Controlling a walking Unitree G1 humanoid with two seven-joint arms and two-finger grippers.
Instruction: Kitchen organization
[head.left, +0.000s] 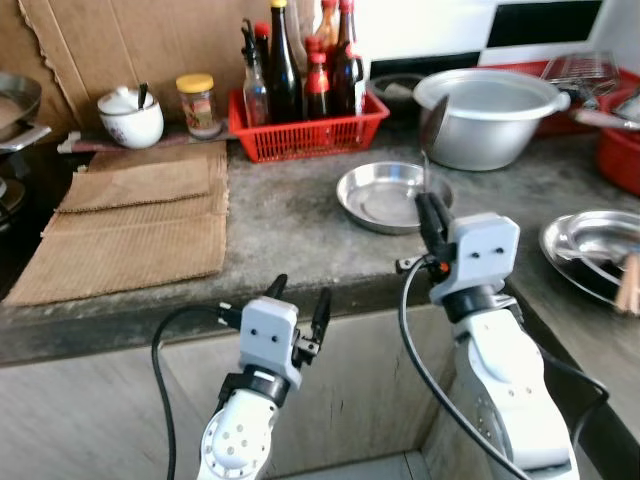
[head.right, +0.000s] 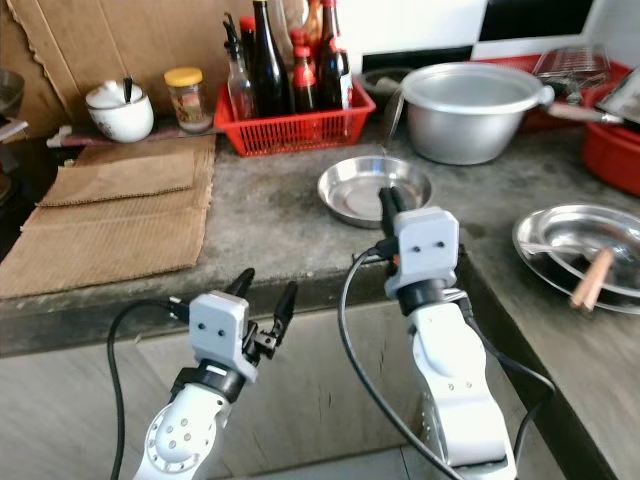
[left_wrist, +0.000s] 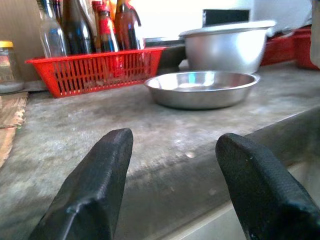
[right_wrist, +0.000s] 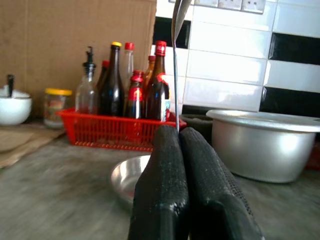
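Right end effector (head.left: 432, 215) clamps spoon (right_wrist: 176, 60) upright, bowl up, in front of steel plate (head.left: 385, 195).

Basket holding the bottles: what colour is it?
Red. The basket shows best in the left eye view, at the back of the counter.

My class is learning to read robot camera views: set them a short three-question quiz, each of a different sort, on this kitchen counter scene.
1. True or false: the left gripper is holding a bottle.
2. Which gripper grips the spoon? A) left B) right C) neither
3. Fill in: the bottles stand in a ____ basket.

Key
1. False: it is open, holding nothing, before the counter edge.
2. B: the right gripper is shut on the spoon's thin handle, in front of the round steel dish.
3. Red.
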